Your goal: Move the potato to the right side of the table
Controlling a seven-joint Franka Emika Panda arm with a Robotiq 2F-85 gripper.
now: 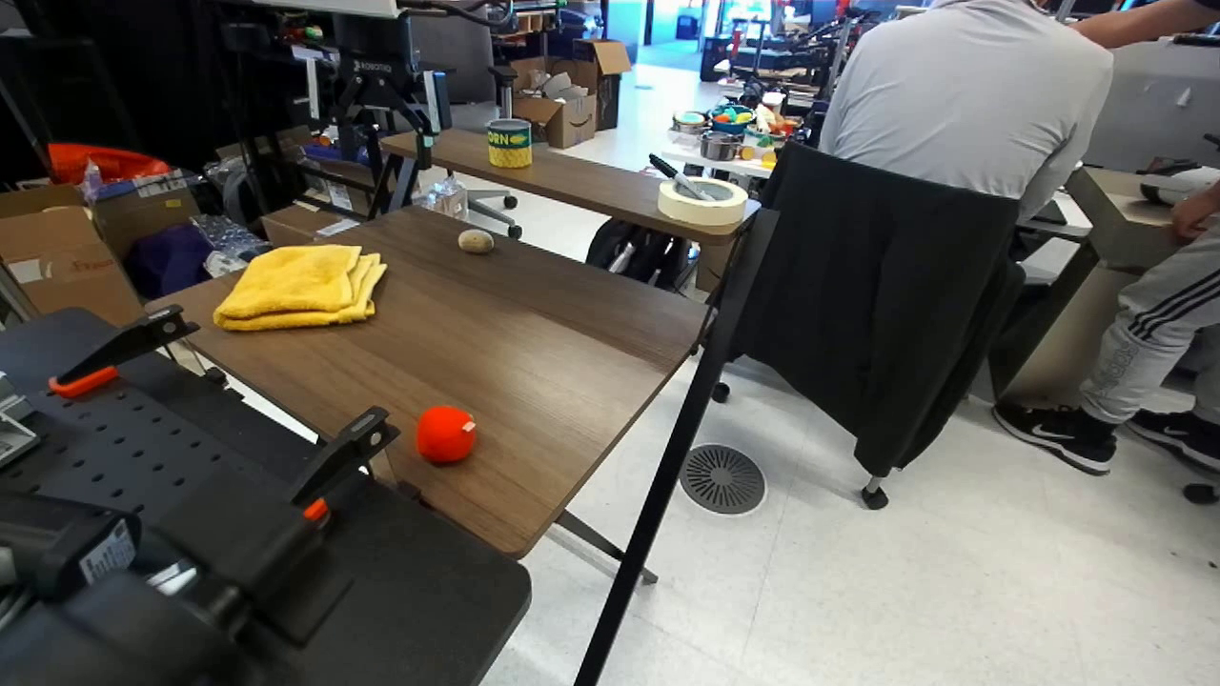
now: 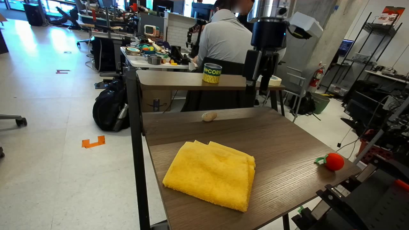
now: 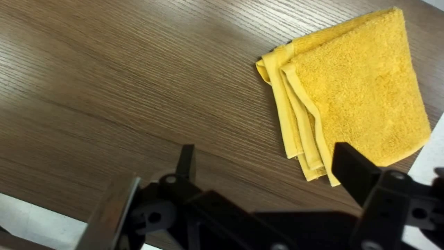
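The potato (image 1: 476, 241) is small and pale tan. It lies on the brown wooden table (image 1: 534, 324) near the edge beside the raised shelf. It also shows in an exterior view (image 2: 209, 116), beyond the yellow towel. I cannot make it out in the wrist view. My gripper (image 2: 257, 86) hangs above the table, apart from the potato; it also shows in an exterior view (image 1: 381, 133). In the wrist view my gripper (image 3: 265, 145) has its black fingers wide apart with nothing between them.
A folded yellow towel (image 2: 211, 175) and a red toy vegetable (image 1: 445, 434) lie on the table. A raised shelf (image 1: 581, 186) along one edge bears a corn can (image 1: 509, 143) and a tape roll (image 1: 702, 201) with a marker (image 1: 679, 176) on it. Black clamps (image 1: 353, 450) grip the opposite edge.
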